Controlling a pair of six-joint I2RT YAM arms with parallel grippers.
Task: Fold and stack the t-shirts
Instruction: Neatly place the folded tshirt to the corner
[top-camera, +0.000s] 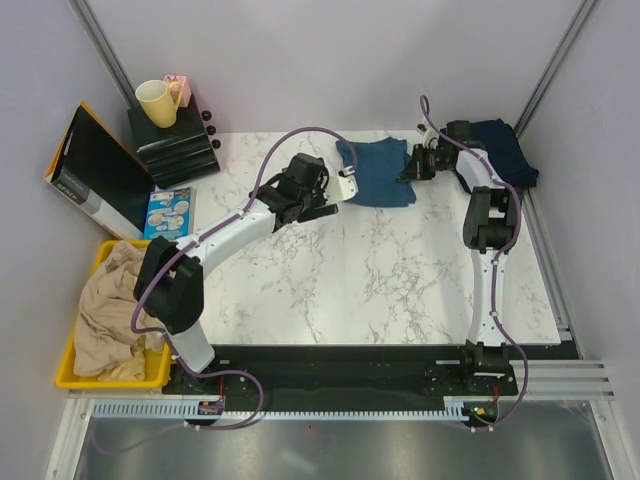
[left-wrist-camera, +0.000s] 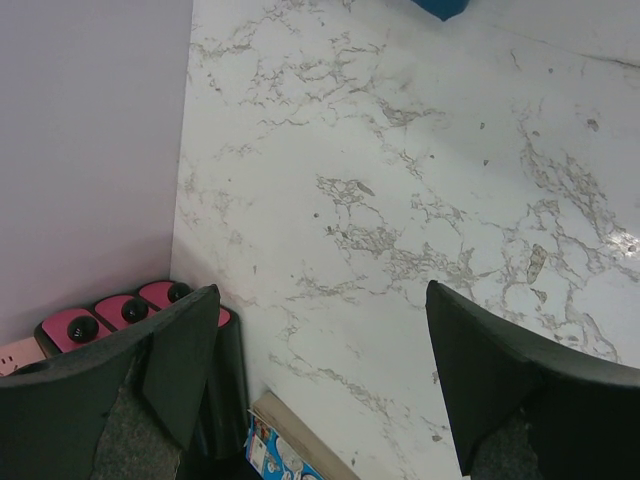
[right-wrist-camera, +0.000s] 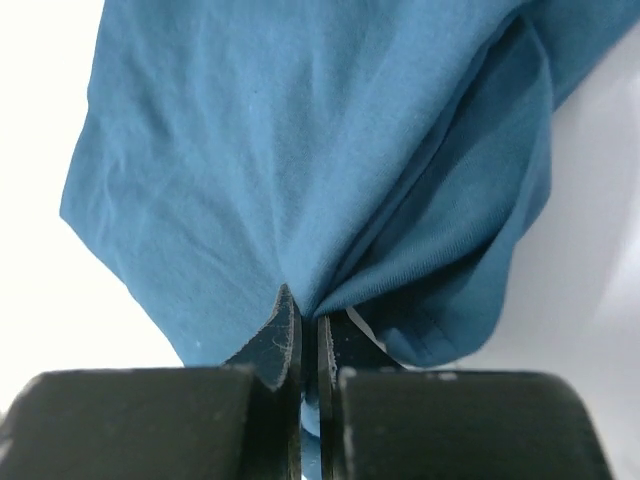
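- The blue shirt (top-camera: 378, 172) lies folded nearly flat at the far middle of the table (top-camera: 380, 290). The navy shirt (top-camera: 505, 150) is heaped in the far right corner, behind the right arm.
- The right gripper (right-wrist-camera: 303, 312) is pinched tight on the blue shirt's right edge, with cloth puckering into the closed tips.
- The left gripper (left-wrist-camera: 322, 300) hangs near the shirt's left side, fingers spread wide and holding nothing.
- The step in hand looks like folding the blue shirt's right edge inward.
  - To do it well, I judge the right side should lift only enough to free the cloth, then draw inward slowly. (The pinch seems to hold more than one layer, so a quick pull may drag the whole shirt.)
  - The left should take the opposite edge before any tension goes on.
- The right wrist view shows what the top view cannot: creases running into the pinch, and a pale sliver beside the tips, perhaps a label.
- The left wrist view shows bare marble between the open fingers and only a scrap of blue at its top edge. So that gripper is not yet over cloth.
- Only the top view shows both shirts at once, along with the mug (top-camera: 157, 100) and the yellow bin (top-camera: 70, 375) off to the left.
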